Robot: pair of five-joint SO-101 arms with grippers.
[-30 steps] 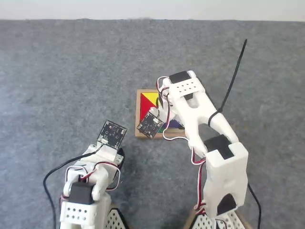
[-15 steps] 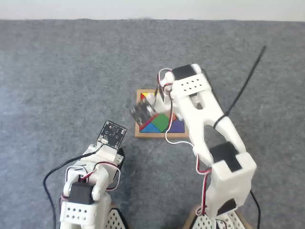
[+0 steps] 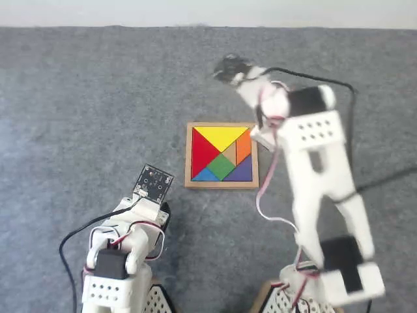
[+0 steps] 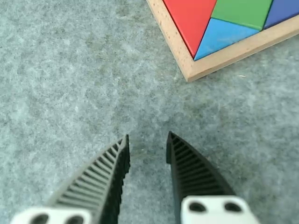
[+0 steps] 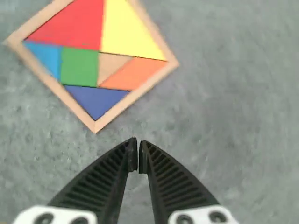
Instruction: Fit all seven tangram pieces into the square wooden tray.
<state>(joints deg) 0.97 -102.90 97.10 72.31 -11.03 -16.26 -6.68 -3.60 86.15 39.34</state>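
The square wooden tray (image 3: 221,185) lies mid-table, packed with seven pieces: yellow triangle (image 3: 221,135), red triangle (image 3: 202,154), light blue triangle (image 3: 206,174), green square (image 3: 222,167), tan triangle (image 3: 229,154), orange piece (image 3: 243,147) and dark blue triangle (image 3: 242,172). My right arm (image 3: 313,137) stands raised beside the tray's right side. Its gripper (image 5: 138,156) is shut and empty above bare carpet, just off a corner of the tray (image 5: 140,92). My left gripper (image 4: 147,140) is open over carpet, short of the tray's near corner (image 4: 224,58).
Grey carpet (image 3: 98,98) covers the whole table. My left arm (image 3: 130,244) sits folded at the front left, and the right arm's base (image 3: 319,290) at the front right. A black cable (image 3: 384,179) trails from the right arm.
My right arm has lifted off the tray and swung back and to the right, uncovering all the pieces. The left arm has not moved.
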